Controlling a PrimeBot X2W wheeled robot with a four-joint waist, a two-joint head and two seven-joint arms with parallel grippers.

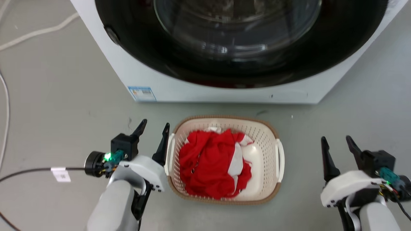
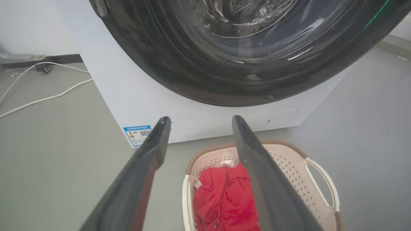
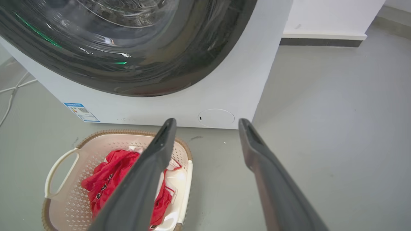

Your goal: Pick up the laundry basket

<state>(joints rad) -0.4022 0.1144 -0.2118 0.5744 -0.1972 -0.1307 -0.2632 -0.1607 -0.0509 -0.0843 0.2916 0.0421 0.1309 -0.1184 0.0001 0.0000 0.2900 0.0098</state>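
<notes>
The laundry basket [image 1: 266, 141] is cream plastic with perforated walls, a brown woven-look rim and white side handles. It stands on the grey floor in front of the washing machine and holds a red and white garment [image 1: 213, 162]. My left gripper [image 1: 154, 125] is open just beside the basket's left handle [image 1: 169, 154], its inner finger close to it. My right gripper [image 1: 335, 140] is open, well apart from the right handle [image 1: 281, 158]. The basket [image 2: 292, 166] shows between and under the left fingers, and at the lower left as the basket [image 3: 93, 147] in the right wrist view.
The white washing machine [image 1: 179, 86] with its large dark round door [image 1: 240, 38] rises just behind the basket. White cables [image 1: 35, 32] lie on the floor at the far left, and a black cable [image 1: 29, 171] with a white tag runs to my left wrist.
</notes>
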